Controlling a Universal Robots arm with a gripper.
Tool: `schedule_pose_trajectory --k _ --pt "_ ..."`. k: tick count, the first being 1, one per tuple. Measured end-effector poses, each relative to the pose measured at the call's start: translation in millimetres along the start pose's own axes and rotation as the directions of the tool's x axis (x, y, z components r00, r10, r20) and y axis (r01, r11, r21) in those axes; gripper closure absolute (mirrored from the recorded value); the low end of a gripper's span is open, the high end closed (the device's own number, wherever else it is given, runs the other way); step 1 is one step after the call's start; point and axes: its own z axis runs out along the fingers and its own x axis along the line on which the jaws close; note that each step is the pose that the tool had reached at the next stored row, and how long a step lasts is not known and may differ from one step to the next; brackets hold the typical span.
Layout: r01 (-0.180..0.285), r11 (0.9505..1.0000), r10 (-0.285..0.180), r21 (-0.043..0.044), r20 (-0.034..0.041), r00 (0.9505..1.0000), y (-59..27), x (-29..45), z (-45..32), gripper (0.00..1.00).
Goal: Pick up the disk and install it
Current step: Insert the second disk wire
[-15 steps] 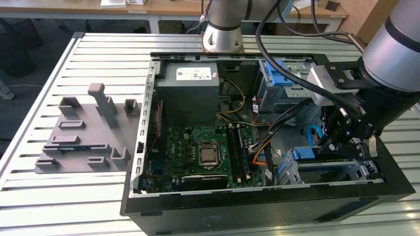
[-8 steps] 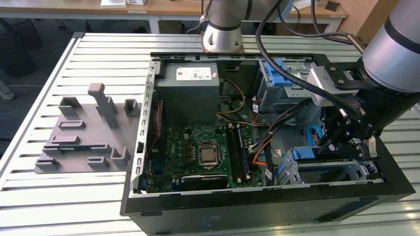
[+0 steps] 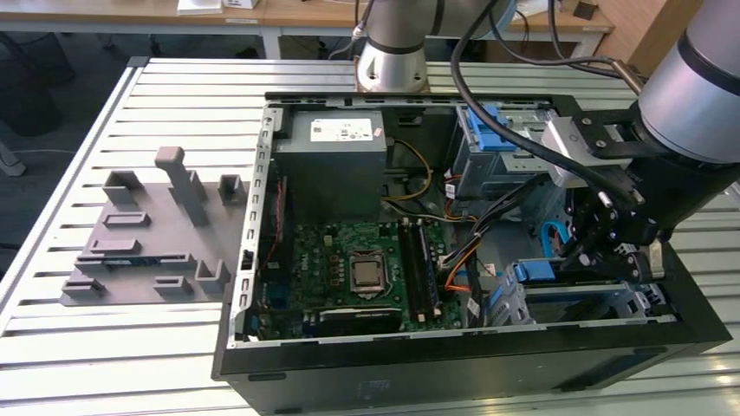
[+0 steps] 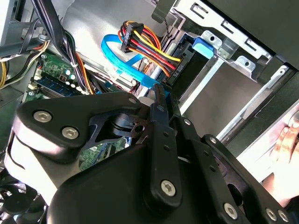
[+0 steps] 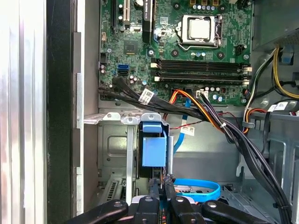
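While our gripper (image 5: 161, 189) sits clamped on the disk (image 5: 153, 151), we see its long axis pointing down into the drive bay (image 5: 110, 154) at the computer case (image 3: 463, 373) front corner.

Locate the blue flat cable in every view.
Exterior view: the blue flat cable curves toward the exterior view's right.
Second wrist view: it loops beside the red-and-yellow wires.
First wrist view: it arcs near the blue plastic tab.
Shared landmark: green motherboard.
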Motion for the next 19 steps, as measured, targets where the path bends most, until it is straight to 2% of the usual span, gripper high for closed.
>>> schedule_pose_trajectory --k 8,10,11,19 --pt "0.0 1.0 0.0 0.0001 0.0086 1.0 0.0 0.0 -1.3 0.84" --pt "-0.001 1.0 0.001 0.0003 0.0199 0.9998 0.0 0.1 -0.9 0.84" --pt "-0.001 1.0 0.001 0.0003 0.0228 0.9997 0.0 0.2 -0.9 0.84" --pt "-0.001 1.0 0.001 0.0003 0.0232 0.9997 0.1 2.3 -0.1 0.84"
